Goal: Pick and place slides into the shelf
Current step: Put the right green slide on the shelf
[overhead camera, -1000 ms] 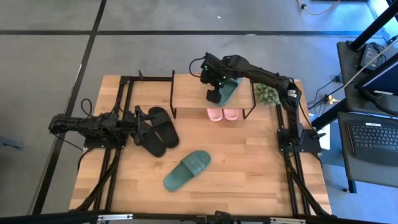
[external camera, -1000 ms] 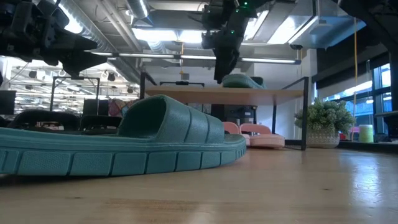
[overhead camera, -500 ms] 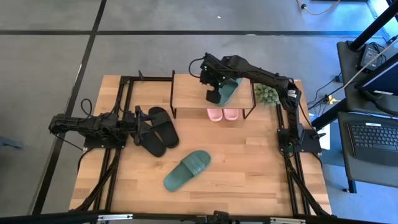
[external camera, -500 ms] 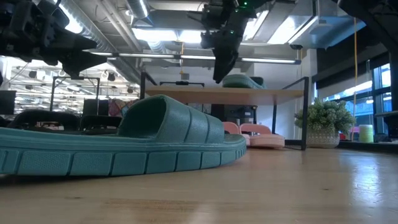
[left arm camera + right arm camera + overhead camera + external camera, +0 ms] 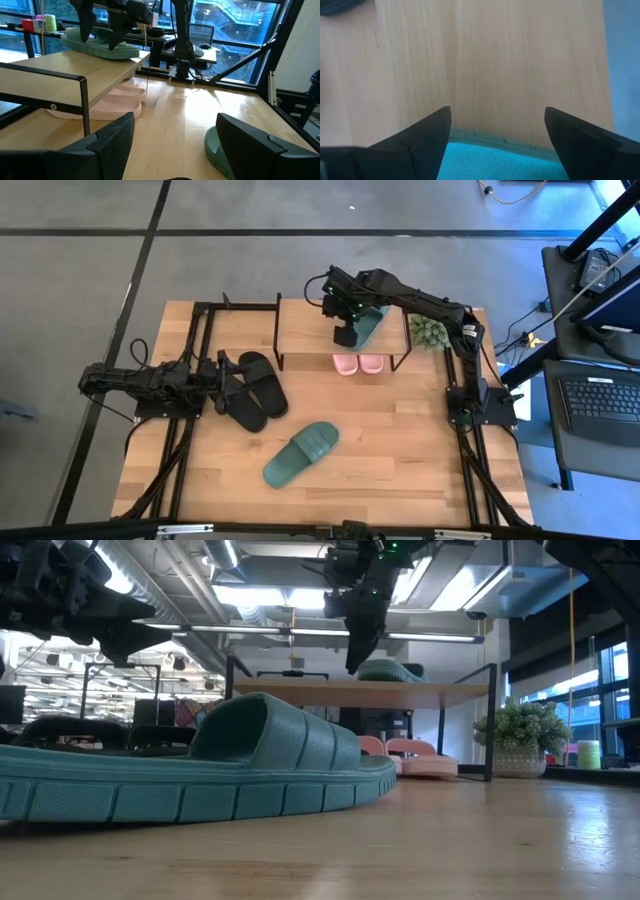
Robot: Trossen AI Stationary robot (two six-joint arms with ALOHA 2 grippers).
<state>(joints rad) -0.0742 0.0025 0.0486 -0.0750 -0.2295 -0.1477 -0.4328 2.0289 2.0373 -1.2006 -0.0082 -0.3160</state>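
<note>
One dark green slide (image 5: 370, 325) lies flat on the shelf (image 5: 305, 330) top board. My right gripper (image 5: 497, 130) hangs over it, open and pointing down, with a finger on each side of the slide's end (image 5: 495, 157). The second green slide (image 5: 302, 452) rests sole-down on the table's near middle. Two pink slides (image 5: 358, 364) sit on the table under the shelf. The black pair (image 5: 258, 388) lies left of centre. My left gripper (image 5: 222, 380) waits beside that pair, open and well above the table. My right gripper's open fingers (image 5: 85, 25) come from above and stand astride the green slide (image 5: 100, 45), which lies flat on the shelf board. I cannot tell whether they touch it.
A small potted plant (image 5: 428, 330) stands at the shelf's right end. Black metal frames run along the table's left and right sides. Bare wood lies between the shelf and the green slide (image 5: 200, 775) on the table, and along the near edge.
</note>
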